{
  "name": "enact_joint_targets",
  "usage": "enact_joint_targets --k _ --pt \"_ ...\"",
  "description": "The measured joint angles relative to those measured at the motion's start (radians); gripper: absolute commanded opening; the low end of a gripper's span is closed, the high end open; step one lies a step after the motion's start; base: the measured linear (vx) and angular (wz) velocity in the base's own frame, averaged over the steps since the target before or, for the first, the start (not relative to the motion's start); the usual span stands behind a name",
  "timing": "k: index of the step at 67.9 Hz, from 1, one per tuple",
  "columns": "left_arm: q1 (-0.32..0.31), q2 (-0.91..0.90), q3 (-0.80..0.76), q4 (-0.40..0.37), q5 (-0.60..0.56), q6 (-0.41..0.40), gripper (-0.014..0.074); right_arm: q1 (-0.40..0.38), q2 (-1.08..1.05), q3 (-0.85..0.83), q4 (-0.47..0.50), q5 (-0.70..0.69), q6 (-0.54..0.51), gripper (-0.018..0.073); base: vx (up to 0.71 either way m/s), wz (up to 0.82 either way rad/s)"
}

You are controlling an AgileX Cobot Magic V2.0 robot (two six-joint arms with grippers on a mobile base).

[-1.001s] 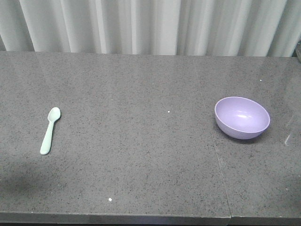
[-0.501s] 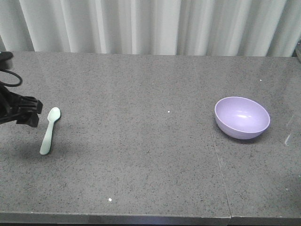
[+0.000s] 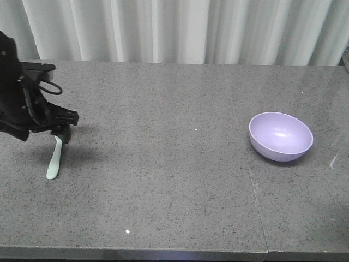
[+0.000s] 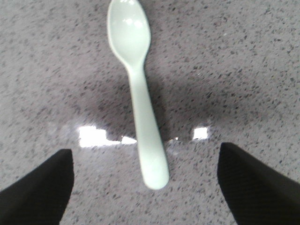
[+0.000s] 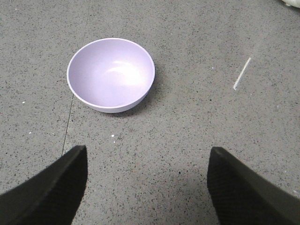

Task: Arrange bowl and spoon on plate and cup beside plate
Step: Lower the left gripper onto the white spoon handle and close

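Fingers of the left gripper (image 4: pixel 146 154) stand spread astride the spoon (image 4: pixel 140 108) on the countertop (image 3: pixel 174 180) — handle end nearest, scoop pointing away, long axis running between them. Far across, the bowl (image 3: pixel 281 135) sits ahead of the right gripper (image 5: pixel 146 157), likewise spread.

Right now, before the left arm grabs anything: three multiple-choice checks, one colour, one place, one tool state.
1. Bowl colour? A) red B) lavender C) black
2. Where is the spoon? A) on the table, between the left tool's fingers B) inside the bowl C) hanging off the table's edge
3. Right tool state? A) shut on the bowl B) shut on the spoon C) open, short of the bowl

1 B: it reads lavender in both views.
2 A: left wrist view shows it flat, a finger either side.
3 C: right wrist view shows fingers apart, bowl ahead untouched.
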Motion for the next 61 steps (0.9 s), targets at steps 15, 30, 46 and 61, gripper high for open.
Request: enact_joint_targets --k 15,30,46,61 --pt "0.0 0.095 -0.028 0.003 0.024 -0.012 0.0588 0.0 0.0 0.0 0.001 0.0 0.0 0.0528 0.0 0.0" --pt "0.0 0.132 -0.028 0.003 -0.002 -0.028 0.0588 0.0 0.0 0.0 0.003 0.0 0.0 0.0528 0.0 0.0" --pt "0.0 0.165 -0.028 0.003 -0.055 -0.047 0.0588 0.0 0.0 0.0 0.003 0.0 0.0 0.0528 0.0 0.0" --pt "0.0 0.189 -0.032 0.0 -0.064 -0.062 0.0588 0.0 0.0 0.0 0.012 0.0 0.0 0.0528 0.0 0.0"
